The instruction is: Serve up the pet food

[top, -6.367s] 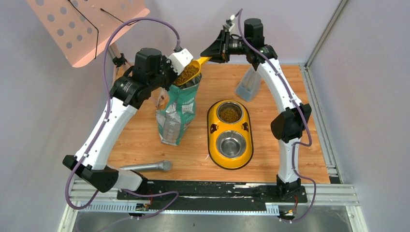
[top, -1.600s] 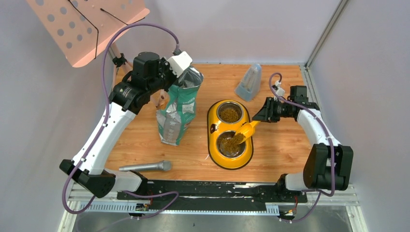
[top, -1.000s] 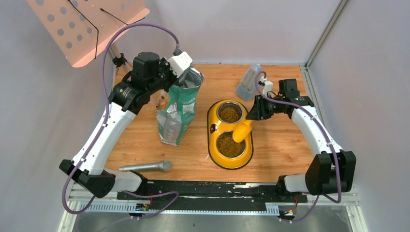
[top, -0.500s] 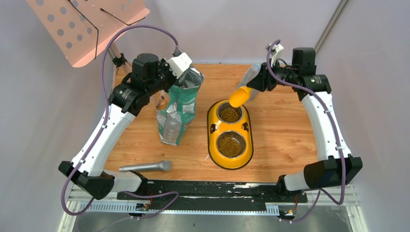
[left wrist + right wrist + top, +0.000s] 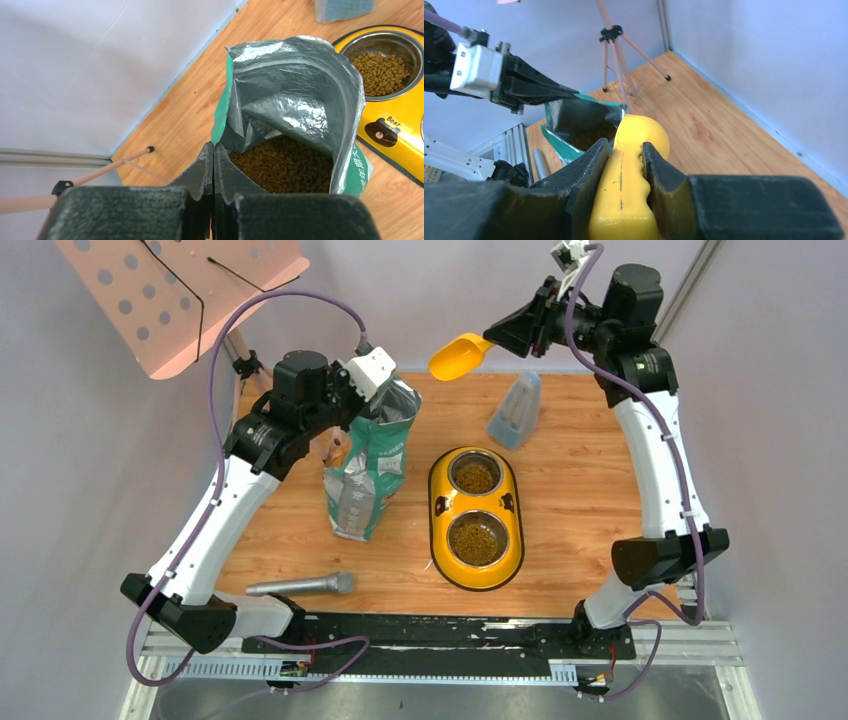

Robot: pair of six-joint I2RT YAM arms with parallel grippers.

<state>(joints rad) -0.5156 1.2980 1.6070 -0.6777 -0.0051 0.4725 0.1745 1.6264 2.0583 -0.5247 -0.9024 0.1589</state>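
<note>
My right gripper (image 5: 505, 336) is shut on the handle of the yellow scoop (image 5: 457, 356), held high over the table's far edge, empty as far as I can see; its handle shows between my fingers in the right wrist view (image 5: 624, 175). My left gripper (image 5: 213, 150) is shut on the rim of the green-and-silver bag (image 5: 368, 465), holding it open. Brown pet food (image 5: 285, 165) fills the bag. Pet food also lies in both bowls of the yellow feeder (image 5: 436, 502): far bowl (image 5: 475, 476), near bowl (image 5: 477, 541).
A clear blue container (image 5: 514, 412) stands at the back of the table. A grey microphone (image 5: 300, 585) lies at the front left. A pink perforated stand (image 5: 180, 290) on a tripod is at the back left. Walls close in at the back and right.
The right arm tipped kibble into the near bowl, then lifted the emptied scoop up and back toward the bag's far side. The left arm kept holding the bag.
</note>
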